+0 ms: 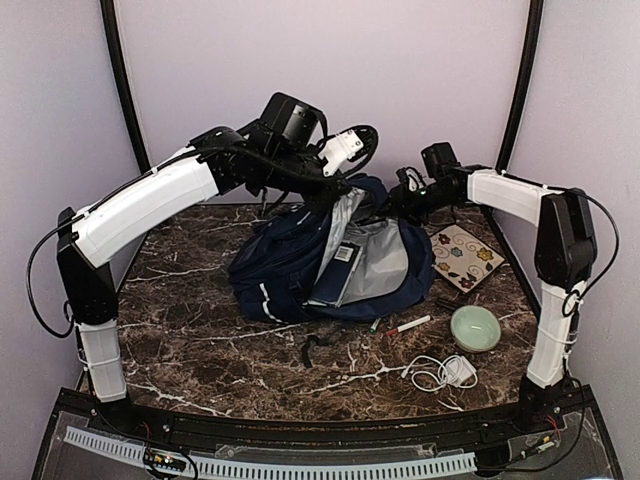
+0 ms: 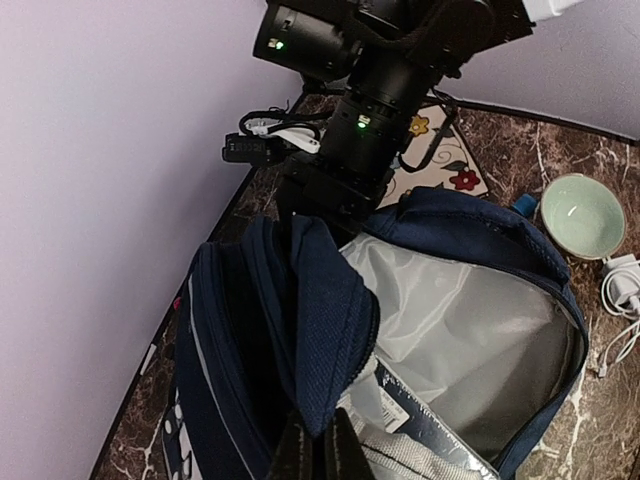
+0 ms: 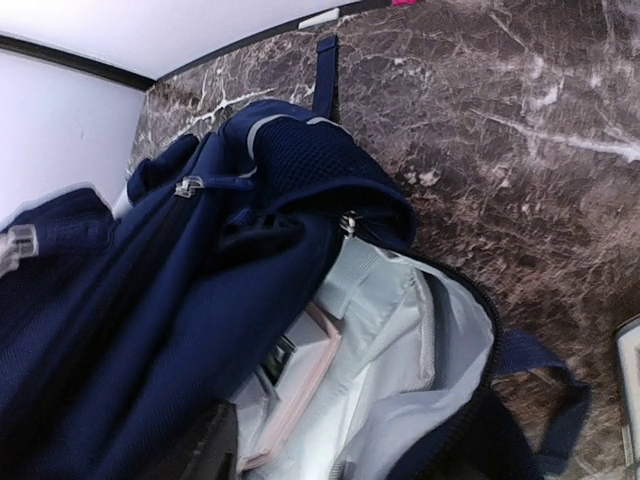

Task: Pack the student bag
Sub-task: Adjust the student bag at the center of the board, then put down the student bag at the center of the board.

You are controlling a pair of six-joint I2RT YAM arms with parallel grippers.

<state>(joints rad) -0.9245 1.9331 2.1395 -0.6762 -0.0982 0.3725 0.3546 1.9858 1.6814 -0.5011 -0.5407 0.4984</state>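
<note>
Backpack [image 1: 300,270] lies at the middle of the table [image 1: 180,330], mouth agape, grey lining showing. Left arm arches over it; left claw [image 2: 315,445] is clenched on the navy flap edge. Right arm reaches in from the right, right claw [image 1: 397,200] at the bag's rim; it is half open; whether its fingers are moving cannot be told. Tag [image 1: 345,253] inside: unreadable. Only the right wrist view shows a pink-edged flat item [image 3: 300,385] against the lining. At right: green bowl [image 1: 475,328], charger [image 1: 450,372].

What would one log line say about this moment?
student bag: open, grey lining showing | left gripper: shut on its edge | right gripper: at bag rim, half open, finger motion unclear | unpacked: bowl, marker, charger
</note>
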